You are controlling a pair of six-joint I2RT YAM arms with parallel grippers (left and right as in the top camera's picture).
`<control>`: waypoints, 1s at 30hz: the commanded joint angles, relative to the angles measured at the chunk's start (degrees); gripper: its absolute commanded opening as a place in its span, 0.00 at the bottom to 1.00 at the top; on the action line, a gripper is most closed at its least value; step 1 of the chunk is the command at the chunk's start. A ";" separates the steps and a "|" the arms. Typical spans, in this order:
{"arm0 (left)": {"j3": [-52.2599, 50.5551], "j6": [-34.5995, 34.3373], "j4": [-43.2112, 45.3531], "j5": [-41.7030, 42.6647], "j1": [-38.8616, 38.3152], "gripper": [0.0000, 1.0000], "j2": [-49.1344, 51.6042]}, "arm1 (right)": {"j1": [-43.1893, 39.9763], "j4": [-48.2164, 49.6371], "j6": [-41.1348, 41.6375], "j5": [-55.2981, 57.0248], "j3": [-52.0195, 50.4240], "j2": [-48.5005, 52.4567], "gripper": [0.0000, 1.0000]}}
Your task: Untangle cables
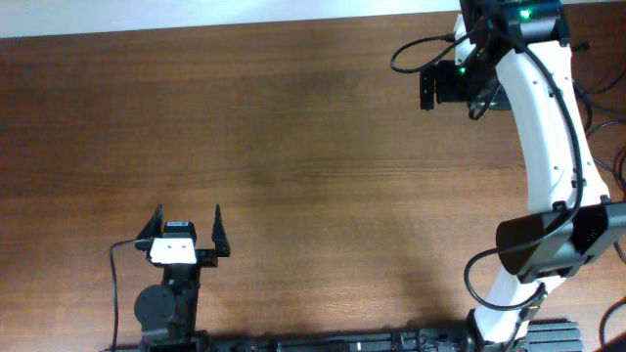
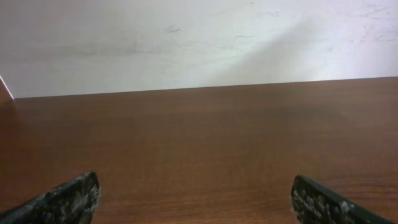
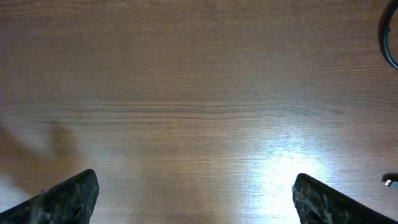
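Right wrist view: both end effectors spread wide, cables only at the frame's edge.
The right end effector (image 3: 194, 186) hangs over the bare desk (image 3: 186, 93), fingers far apart and gripping nothing. A thin black curve of the cables (image 3: 384, 43) shows at the far right edge, with a small plug end (image 3: 388, 181) lower down. In the overhead view, the left end effector (image 1: 188, 213) sits at the lower left, fingers likewise apart and empty.

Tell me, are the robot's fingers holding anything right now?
Nothing. The left gripper and right gripper both have fingers spread open, with only table between them.
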 commanded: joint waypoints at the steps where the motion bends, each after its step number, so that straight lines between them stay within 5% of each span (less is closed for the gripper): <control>1: -0.11 1.11 -0.48 0.00 0.20 0.99 -0.50 | 0.15 -0.04 0.20 0.50 0.87 0.28 0.99; 30: -0.11 1.11 -0.50 0.00 0.20 0.99 -0.50 | 0.15 -0.07 0.42 -1.14 0.87 -2.08 0.99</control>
